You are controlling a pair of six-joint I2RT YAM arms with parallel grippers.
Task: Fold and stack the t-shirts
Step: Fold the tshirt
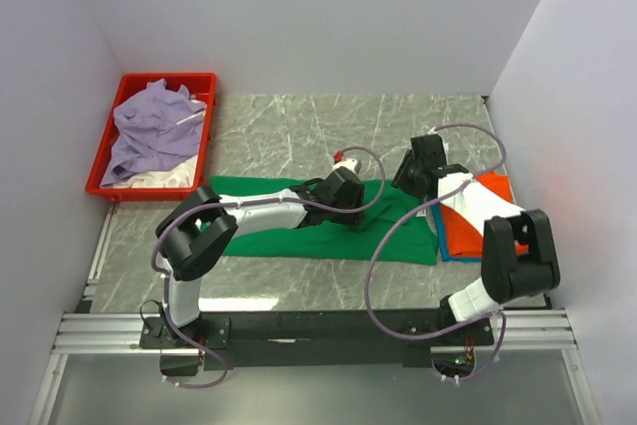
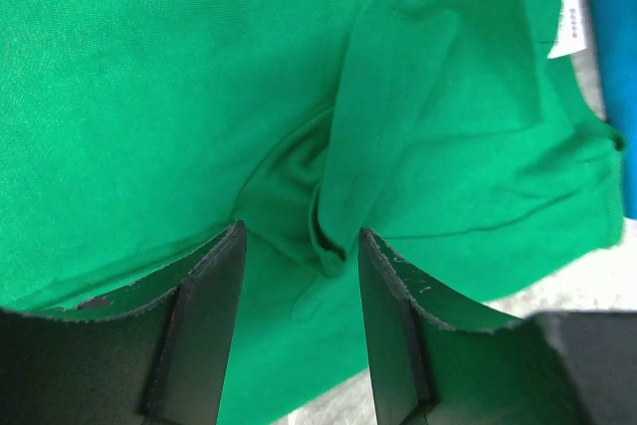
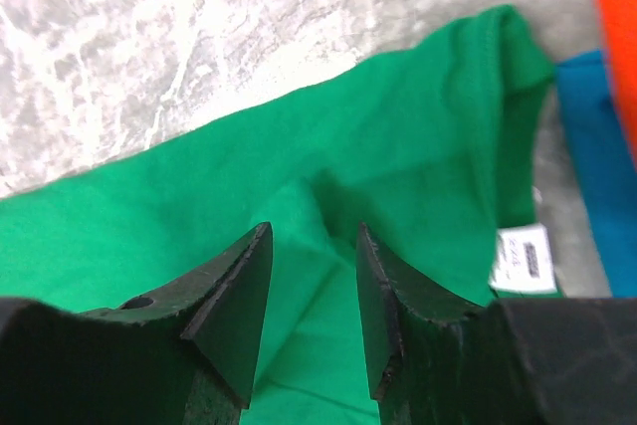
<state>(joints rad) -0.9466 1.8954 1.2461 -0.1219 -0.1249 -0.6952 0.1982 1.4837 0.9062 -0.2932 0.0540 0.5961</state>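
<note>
The green t-shirt (image 1: 289, 231) lies flat on the marble tabletop (image 1: 289, 136) as a long band. Its long axis runs left to right across the near-middle of the overhead view. Its neck end points right, where the white label (image 3: 523, 258) shows at the collar, and its other end points left toward the tray side.

The left tool (image 2: 301, 236) is down on the right half of the shirt. Its jaws stand wide apart on either side of a raised crease of green cloth and are not pinching it. The right tool (image 3: 314, 231) hangs over the far right part of the same shirt, near the collar. Its jaws are parted around a low ridge of fabric, with a gap on both sides and nothing in its hold.

Just beside the neck end, at the right edge of the tabletop, an orange t-shirt (image 1: 468, 231) sits folded on a blue t-shirt (image 3: 597, 176). Well apart, at the far left, a crumpled lavender t-shirt (image 1: 149, 131) lies over a white t-shirt (image 1: 159, 178) inside the red tray (image 1: 105, 161).
</note>
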